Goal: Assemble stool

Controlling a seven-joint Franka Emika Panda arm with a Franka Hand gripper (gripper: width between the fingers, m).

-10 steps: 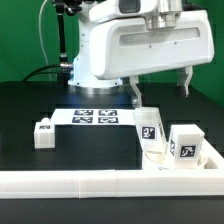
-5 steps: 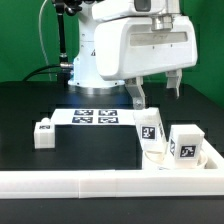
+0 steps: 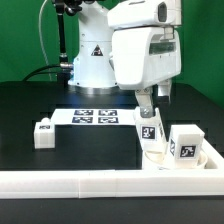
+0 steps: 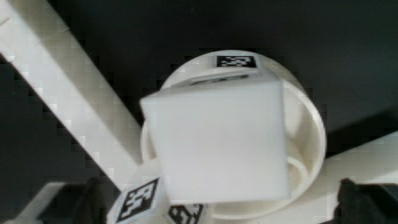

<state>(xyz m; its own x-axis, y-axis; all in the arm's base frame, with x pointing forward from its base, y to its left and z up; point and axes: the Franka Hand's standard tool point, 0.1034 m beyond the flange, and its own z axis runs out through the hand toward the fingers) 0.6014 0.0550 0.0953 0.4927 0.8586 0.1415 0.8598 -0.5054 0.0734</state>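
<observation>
The round white seat lies against the corner of the rail. A tagged white leg leans to the exterior view's left on it. A second leg stands over the seat's right half in the exterior view. A third leg lies on its side alone at the exterior view's left. My gripper hangs open and empty just above the leg on the seat. In the wrist view the leg fills the middle over the seat's rim. My gripper has one dark fingertip on either side of the leg.
The marker board lies flat between the lone leg and the seat. The long white L-shaped rail runs along the front and turns back at the exterior view's right; it also crosses the wrist view. The robot's base stands behind.
The gripper has turned about its vertical axis, so its wide body now shows narrower, and its fingers have come over the leg on the seat. No part has moved.
</observation>
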